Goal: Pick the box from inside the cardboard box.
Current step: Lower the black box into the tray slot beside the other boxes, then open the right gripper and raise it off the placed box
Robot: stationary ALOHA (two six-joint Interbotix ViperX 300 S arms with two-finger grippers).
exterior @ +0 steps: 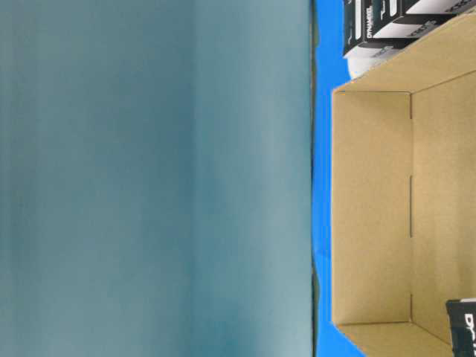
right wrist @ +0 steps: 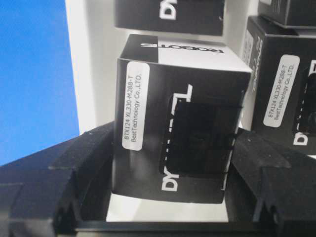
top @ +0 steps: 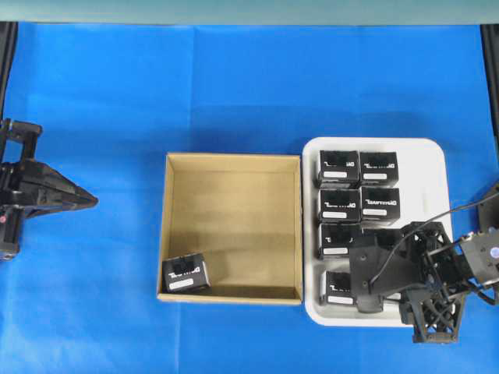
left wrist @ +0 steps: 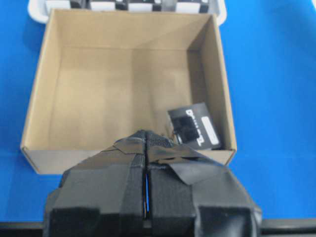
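The cardboard box (top: 234, 158) lies open in the middle of the blue cloth. One black box (top: 185, 273) with white lettering lies in its near left corner; it also shows in the left wrist view (left wrist: 193, 126) and at table level (exterior: 465, 327). My left gripper (top: 93, 201) is shut and empty, well left of the carton, pointing at it (left wrist: 146, 136). My right gripper (top: 349, 287) is over the white tray (top: 425, 156). Its fingers press both sides of another black box (right wrist: 163, 84) at the tray's near edge.
The tray holds several more identical black boxes (top: 338, 167) in two columns, tight against the held one (right wrist: 281, 84). The tray's left edge touches the carton's right wall. Blue cloth surrounds both. A teal wall (exterior: 149, 178) stands at the back.
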